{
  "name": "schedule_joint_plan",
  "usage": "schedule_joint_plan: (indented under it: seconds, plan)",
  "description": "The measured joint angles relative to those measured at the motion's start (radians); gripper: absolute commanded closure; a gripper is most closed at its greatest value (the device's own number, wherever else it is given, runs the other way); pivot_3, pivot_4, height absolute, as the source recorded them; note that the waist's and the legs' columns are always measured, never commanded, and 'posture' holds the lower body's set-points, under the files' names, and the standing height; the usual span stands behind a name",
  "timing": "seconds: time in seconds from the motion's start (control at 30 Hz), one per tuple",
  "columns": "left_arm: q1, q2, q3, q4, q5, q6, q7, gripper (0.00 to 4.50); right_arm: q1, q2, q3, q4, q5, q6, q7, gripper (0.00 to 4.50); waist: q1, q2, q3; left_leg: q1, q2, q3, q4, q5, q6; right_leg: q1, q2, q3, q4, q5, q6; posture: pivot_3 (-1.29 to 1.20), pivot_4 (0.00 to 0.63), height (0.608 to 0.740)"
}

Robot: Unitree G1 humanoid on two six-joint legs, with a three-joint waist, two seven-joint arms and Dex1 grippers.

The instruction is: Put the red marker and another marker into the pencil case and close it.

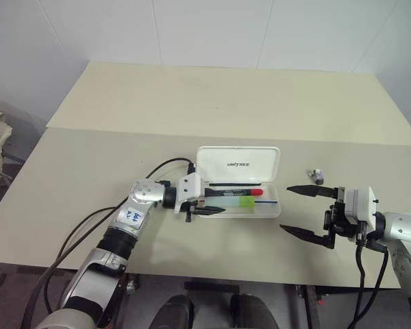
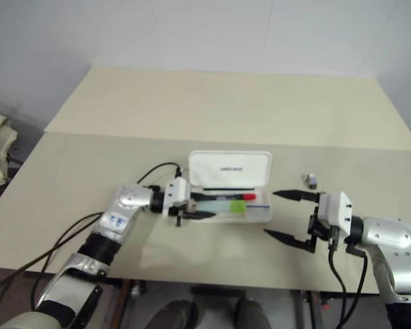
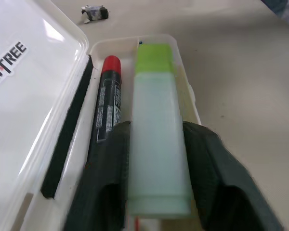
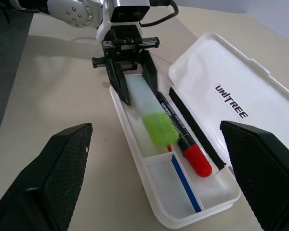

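With both markers in the pencil case [image 1: 273,210], the left gripper [image 3: 156,192] is closed on the green marker [image 3: 156,144] and the right gripper [image 1: 303,212] gapes empty, so the light, stiff lid [image 1: 238,163] (slick plastic) should be pushed at its free edge.

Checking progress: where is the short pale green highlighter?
In the open white plastic pencil case, beside the red-capped black marker, between the left gripper's fingers.

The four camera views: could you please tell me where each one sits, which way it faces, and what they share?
Left and right eye views: on the head, looking forward and down at the table; both arms show.
Left wrist view: looks along the left gripper, jaws either side of the green marker in the pencil case, beside the red marker.
Right wrist view: looks between the right gripper and its wide-open jaws at the case and the left gripper.
Shared: all show the open case with both markers.
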Motion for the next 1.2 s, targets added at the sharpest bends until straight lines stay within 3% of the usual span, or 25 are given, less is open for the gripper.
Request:
schedule_joint_plan:
  seconds: [0.13, 0.43, 0.8, 1.2]
  plan:
    - [-0.001, -0.015, 0.007, -0.005, -0.015, 0.015, -0.003, 0.38, 0.004, 0.001, 0.0, -0.007, 0.0, 0.0, -0.005, 0.0, -0.001, 0.0, 0.0, 0.0, 0.0, 0.0, 0.0, 0.0, 0.0, 0.0, 0.0, 0.0, 0.0, 0.0, 0.0, 0.0, 0.15, 0.74]
    - [0.0, -0.017, 0.025, -0.113, -0.087, 0.093, -0.036, 0.38, -0.006, 0.044, 0.008, -0.008, 0.002, 0.038, -0.057, 0.0, -0.002, -0.001, 0.0, 0.0, 0.0, 0.0, 0.0, 0.0, 0.0, 0.0, 0.0, 0.0, 0.001, 0.0, 0.0, 0.0, 0.15, 0.74]
    - [0.065, 0.046, 0.09, -0.313, -0.169, 0.196, -0.025, 0.38, -0.07, 0.187, -0.047, 0.042, 0.01, 0.205, -0.394, 0.0, -0.003, -0.001, 0.0, 0.0, 0.0, -0.001, -0.001, 0.0, 0.0, -0.002, 0.0, 0.001, 0.003, 0.0, 0.0, 0.0, 0.15, 0.74]
    - [0.179, 0.167, 0.165, -0.535, -0.248, 0.3, -0.005, 0.38, -0.126, 0.27, -0.086, 0.167, -0.132, 0.239, -0.736, 0.0, -0.004, -0.001, 0.0, 0.0, -0.001, -0.001, -0.001, 0.0, 0.0, -0.005, 0.0, 0.003, 0.008, 0.0, 0.0, 0.0, 0.15, 0.74]
